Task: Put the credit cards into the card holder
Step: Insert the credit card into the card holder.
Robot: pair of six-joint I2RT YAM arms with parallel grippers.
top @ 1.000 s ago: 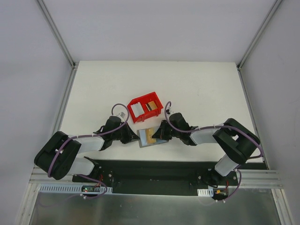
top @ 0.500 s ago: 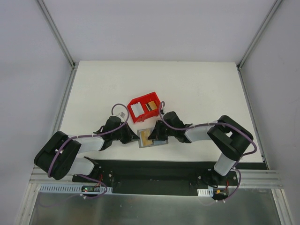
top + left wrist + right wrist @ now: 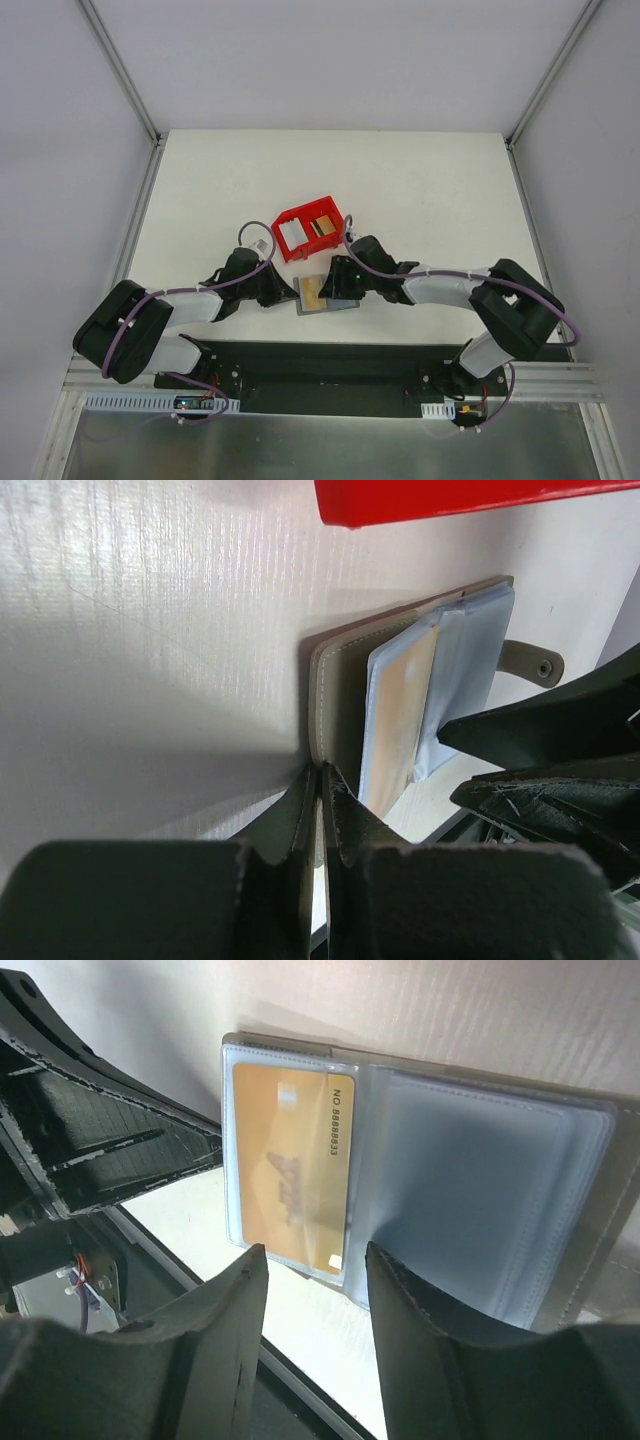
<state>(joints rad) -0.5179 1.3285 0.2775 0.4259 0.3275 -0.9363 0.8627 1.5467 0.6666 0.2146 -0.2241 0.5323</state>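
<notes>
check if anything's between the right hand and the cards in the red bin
Nothing visible does. The right hand hovers open over the card holder; the red bin just beyond it is open-topped, with the white card and dark card uncovered.

card inside card holder, card holder on table, bin just behind

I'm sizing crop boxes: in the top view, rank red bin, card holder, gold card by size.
Largest, too alike to rank: red bin, card holder (partly covered).
Smallest: gold card.
</notes>
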